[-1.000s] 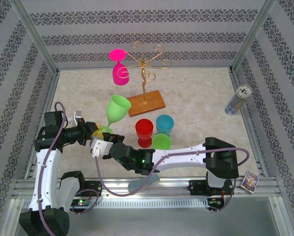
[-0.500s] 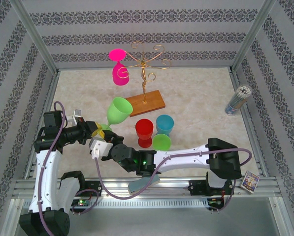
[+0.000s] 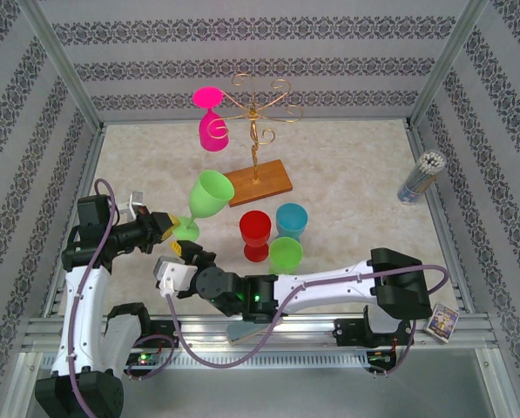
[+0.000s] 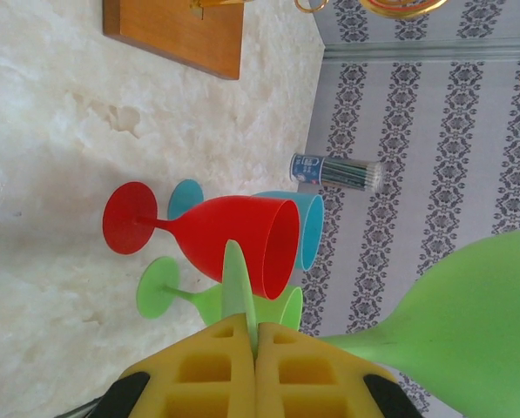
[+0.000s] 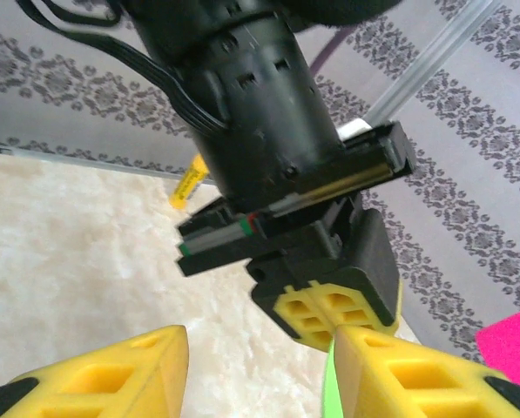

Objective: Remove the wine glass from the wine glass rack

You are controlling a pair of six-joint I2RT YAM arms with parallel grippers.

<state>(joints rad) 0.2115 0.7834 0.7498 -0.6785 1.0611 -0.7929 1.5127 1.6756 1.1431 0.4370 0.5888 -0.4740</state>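
Top view: the right gripper (image 3: 188, 252) has just spread its fingers and drawn back toward the near edge, away from the foot of the green wine glass (image 3: 209, 193). Only the left gripper (image 3: 171, 226) now holds that glass, which tilts in the air at near left, well clear of the wine glass rack (image 3: 258, 109). This glass appears to be off the rack and passed from one arm to the other. A pink wine glass (image 3: 212, 129) hangs upside down from the rack's left scroll arm at the far side.

Left wrist view: the yellow fingers (image 4: 203, 370) press together on the thin green foot, seen edge-on. The smooth, opaque bowl swells to the right. Beyond stand a red glass (image 4: 233, 235), a blue glass (image 4: 310, 228) and another green glass (image 4: 203, 300).

Right wrist view: its own yellow fingers (image 5: 111, 379) stand spread apart and empty, facing the left gripper.
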